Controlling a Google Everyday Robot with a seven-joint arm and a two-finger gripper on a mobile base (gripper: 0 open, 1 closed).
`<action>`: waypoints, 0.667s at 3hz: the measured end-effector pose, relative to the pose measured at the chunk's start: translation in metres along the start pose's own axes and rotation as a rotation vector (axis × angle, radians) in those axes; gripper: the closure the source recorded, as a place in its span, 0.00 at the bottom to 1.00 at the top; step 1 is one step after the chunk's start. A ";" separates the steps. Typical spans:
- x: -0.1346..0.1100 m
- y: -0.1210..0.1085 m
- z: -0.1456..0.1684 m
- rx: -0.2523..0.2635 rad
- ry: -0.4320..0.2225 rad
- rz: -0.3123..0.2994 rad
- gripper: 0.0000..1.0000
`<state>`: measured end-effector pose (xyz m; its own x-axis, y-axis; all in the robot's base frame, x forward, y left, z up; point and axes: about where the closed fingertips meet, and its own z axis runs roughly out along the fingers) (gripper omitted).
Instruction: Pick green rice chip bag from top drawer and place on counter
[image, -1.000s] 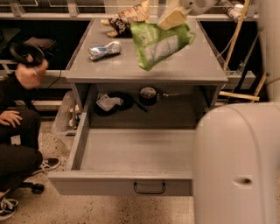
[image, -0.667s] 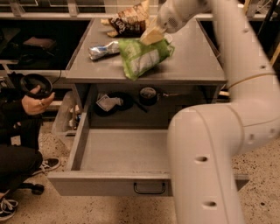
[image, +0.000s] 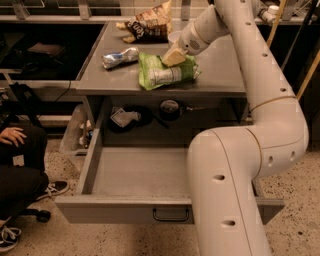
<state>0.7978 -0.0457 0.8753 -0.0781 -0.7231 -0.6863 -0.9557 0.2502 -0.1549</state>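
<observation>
1. the bag, carried tilted in the air a second ago, is now laid flat on the counter, near its front edge and a little left of centre.
2. the gripper is brought down with it and is seen touching the bag's far right edge; whether the bag is clamped or already let go cannot be told.
3. the placing is judged all but done: only release and withdrawal are left. the drawer is left pulled out below.
4. the bag is made of crinkly light-green film with a white label patch, puffed and creased. it is judged light and easily dragged if the gripper is lifted before release.
5. counter and drawer are formed of flat, dull grey metal, and a small black handle is fixed on the front panel.
6. a brown bag is seen at the far edge, and a crumpled silvery wrapper just left of the green one.
</observation>
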 end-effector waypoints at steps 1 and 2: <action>-0.001 0.000 0.000 0.001 -0.001 -0.001 0.59; -0.001 0.000 0.000 0.001 -0.001 -0.001 0.35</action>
<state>0.7981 -0.0453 0.8757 -0.0769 -0.7227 -0.6869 -0.9555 0.2501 -0.1562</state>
